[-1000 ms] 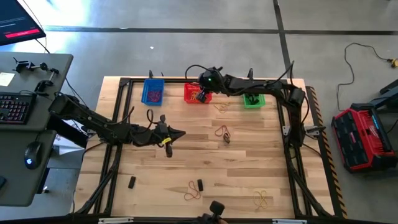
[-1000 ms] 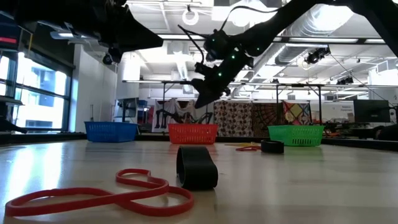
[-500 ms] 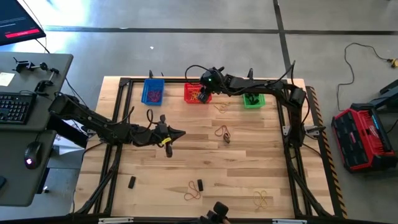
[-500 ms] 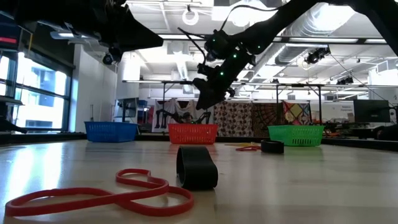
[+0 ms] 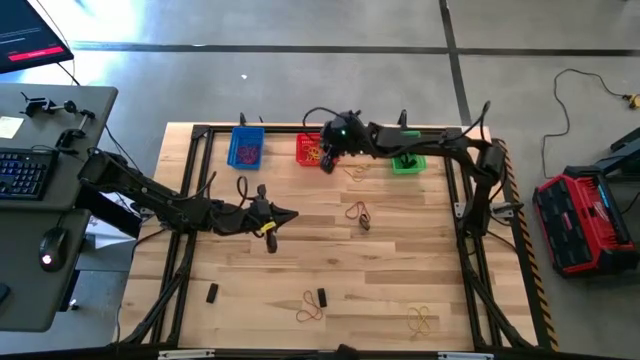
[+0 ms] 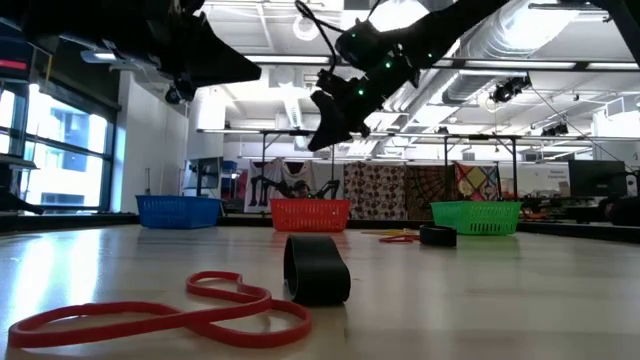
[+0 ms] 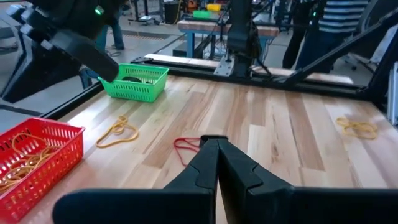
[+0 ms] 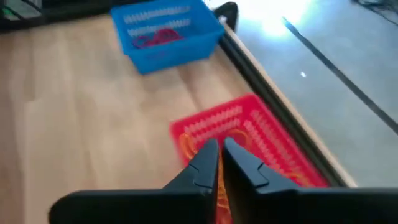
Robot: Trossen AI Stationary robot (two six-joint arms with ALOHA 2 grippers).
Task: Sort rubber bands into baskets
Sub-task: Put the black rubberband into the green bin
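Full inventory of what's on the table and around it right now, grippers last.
blue basket: 1, blue, far edge of the table, leftmost of the three; reddish bands inside.
red basket: 1, red, far edge, middle; tan bands inside.
green basket: 1, green, far edge, rightmost; something dark inside.
loose thin bands: tan pair by the red basket, red one mid-table, red one and yellow one near the front edge.
thick dark bands: near front, front left, and one by the red band.
desk: 1, grey, left of the table; keyboard and mouse on it.
red case: 1, on the floor, right.
left gripper: shut, empty, over mid-table.
right gripper: shut, empty, above the red basket.
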